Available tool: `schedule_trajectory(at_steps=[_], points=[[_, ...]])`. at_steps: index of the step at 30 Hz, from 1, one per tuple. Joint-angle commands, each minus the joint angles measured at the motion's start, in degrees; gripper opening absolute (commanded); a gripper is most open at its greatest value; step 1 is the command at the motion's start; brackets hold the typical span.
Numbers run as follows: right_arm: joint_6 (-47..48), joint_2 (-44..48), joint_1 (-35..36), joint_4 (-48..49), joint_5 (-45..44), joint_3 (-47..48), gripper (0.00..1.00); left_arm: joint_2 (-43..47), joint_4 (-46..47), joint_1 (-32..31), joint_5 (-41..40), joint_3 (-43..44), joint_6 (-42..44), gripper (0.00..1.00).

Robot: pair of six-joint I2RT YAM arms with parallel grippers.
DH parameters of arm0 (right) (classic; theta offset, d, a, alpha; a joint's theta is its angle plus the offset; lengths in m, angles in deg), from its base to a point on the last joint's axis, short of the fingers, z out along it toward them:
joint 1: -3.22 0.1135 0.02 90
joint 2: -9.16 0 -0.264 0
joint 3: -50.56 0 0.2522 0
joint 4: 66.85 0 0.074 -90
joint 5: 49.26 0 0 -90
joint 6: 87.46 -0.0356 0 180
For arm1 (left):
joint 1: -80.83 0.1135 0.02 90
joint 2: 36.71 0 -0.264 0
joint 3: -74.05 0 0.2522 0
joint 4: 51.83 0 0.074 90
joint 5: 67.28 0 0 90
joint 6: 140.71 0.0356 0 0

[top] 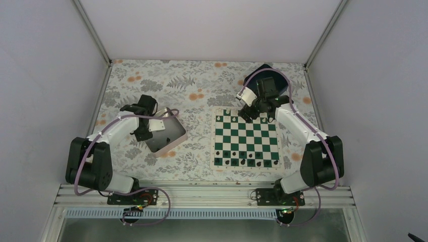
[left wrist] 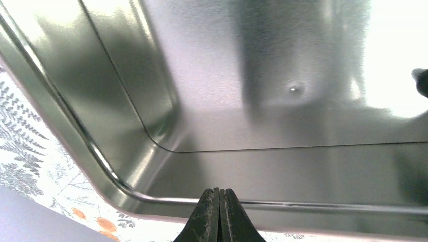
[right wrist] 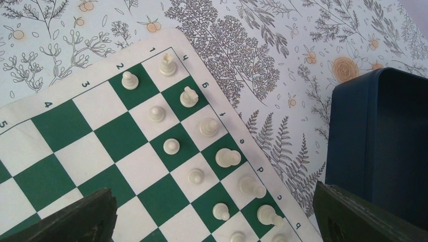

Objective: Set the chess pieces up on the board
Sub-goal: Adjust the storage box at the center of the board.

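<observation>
Black chess pieces (top: 234,162) stand along the lower edge of the board (top: 247,136) in the top view. The row nearest that edge looks filled from end to end. The row above it is only partly set, with six figures from the left and two bare squares at the right end. I judge the black side well past halfway, with two pawns not yet placed.

The white pieces (right wrist: 171,146) fill two rows along the right-hand edge of the board in my right wrist view. A few seem to lean or lie over, though I cannot be sure.

My left gripper (left wrist: 218,206) has its fingers pressed together with nothing visible between them. It hangs over the rim of the silver tin (top: 169,138), left of the board. The tin's floor looks bare except for a dark shape (left wrist: 421,80) at the right edge of the frame, which may be a piece.

My right gripper (right wrist: 213,191) is spread wide and holds nothing, above the white rows and near the blue bin (right wrist: 378,141).
</observation>
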Motion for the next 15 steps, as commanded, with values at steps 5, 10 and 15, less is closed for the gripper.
schedule_trajectory(at_steps=[5,10,15], points=[[-0.1,1.41,0.76,-0.15,-0.15,-0.05,1.0,2.28,-7.84,-4.84,4.5,4.49,-4.44,0.02],[-0.17,1.26,0.83,-0.26,-0.41,0.02,1.0,-1.54,-8.16,-11.18,8.59,11.41,-7.12,0.02],[-0.36,1.61,0.76,-0.31,-0.78,0.02,1.0,-9.16,-6.23,-15.45,8.87,15.18,-7.6,0.02]])
